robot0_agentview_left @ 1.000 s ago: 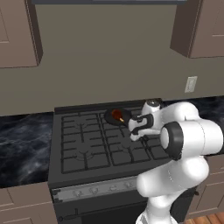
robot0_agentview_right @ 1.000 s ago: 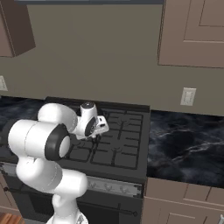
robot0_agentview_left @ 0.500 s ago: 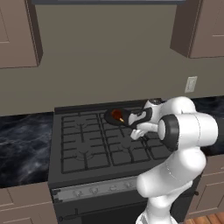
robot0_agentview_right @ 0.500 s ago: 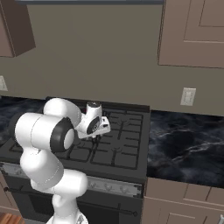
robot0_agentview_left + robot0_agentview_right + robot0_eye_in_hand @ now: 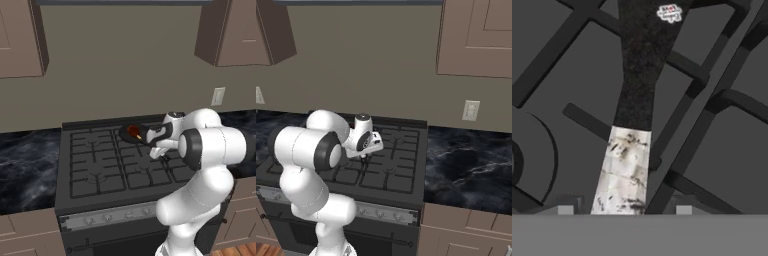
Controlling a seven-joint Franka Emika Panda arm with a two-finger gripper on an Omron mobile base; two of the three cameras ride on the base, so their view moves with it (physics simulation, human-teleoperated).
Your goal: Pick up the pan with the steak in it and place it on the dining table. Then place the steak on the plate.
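Small round black pan [image 5: 134, 133] sits centre frame in left base view, on rear grates of black gas stove [image 5: 100, 170]. Shallow, matte. Steak [image 5: 134, 131] = tiny reddish-brown lump w/ tan bit, inside the pan.

Gripper [image 5: 156, 150] is low over the stove just right of pan in left base view; in right base view the white hand [image 5: 367, 142] is centre-left and blocks the pan. Can't tell if fingers are clamped on the handle or loose.

Hand view, close up: pan handle [image 5: 638, 85] runs top to bottom, long flat strip, grainy black upper part w/ small white sticker near top, scuffed silver tip [image 5: 624, 177] at bottom centre. Two grey fingertips [image 5: 565, 209] sit either side of the silver tip, gaps visible, contact unclear. Dark cast grate bars [image 5: 684, 112] cross behind, round burner [image 5: 532, 155] at left edge.

Black marble-look counter w/ white veins [image 5: 466, 165] right of stove in right base view.
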